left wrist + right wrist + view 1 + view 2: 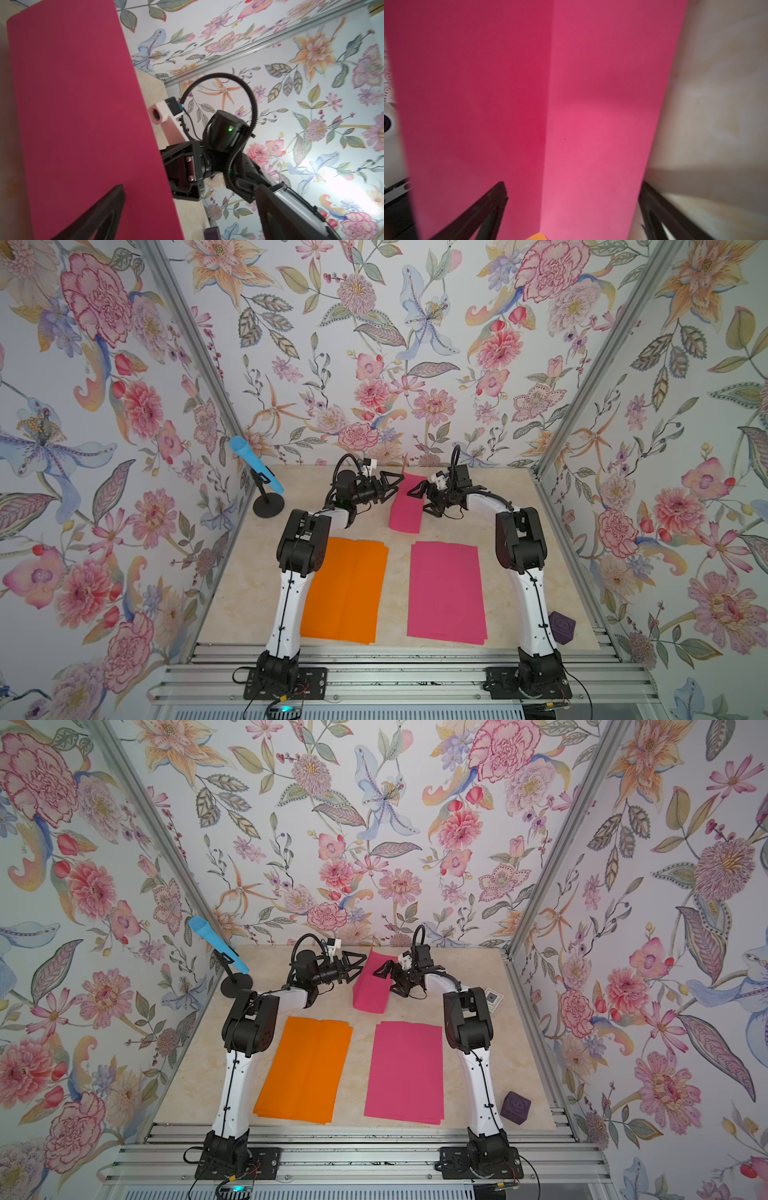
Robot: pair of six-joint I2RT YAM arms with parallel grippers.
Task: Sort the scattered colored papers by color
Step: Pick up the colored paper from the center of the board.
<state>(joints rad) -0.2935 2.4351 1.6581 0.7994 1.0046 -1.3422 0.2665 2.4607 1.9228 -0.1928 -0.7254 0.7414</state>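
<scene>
Nearest, an orange paper stack (345, 589) and a hot pink paper stack (446, 593) lie side by side, long axes front-to-back. Beyond, a lone lengthwise-creased pink sheet (406, 510) points at the back wall (374, 364) between left gripper (395, 488) and right gripper (417, 502), both spread.

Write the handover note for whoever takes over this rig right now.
Left claw: open, holding nothing, beside the loose pink sheet.
Right claw: open, holding nothing, on that sheet's other side.
Done: orange pile lies in front of the left arm, pink pile in front of the right arm.
Left: the loose pink sheet, creased and partly raised at the far middle, should go onto the pink pile.
</scene>
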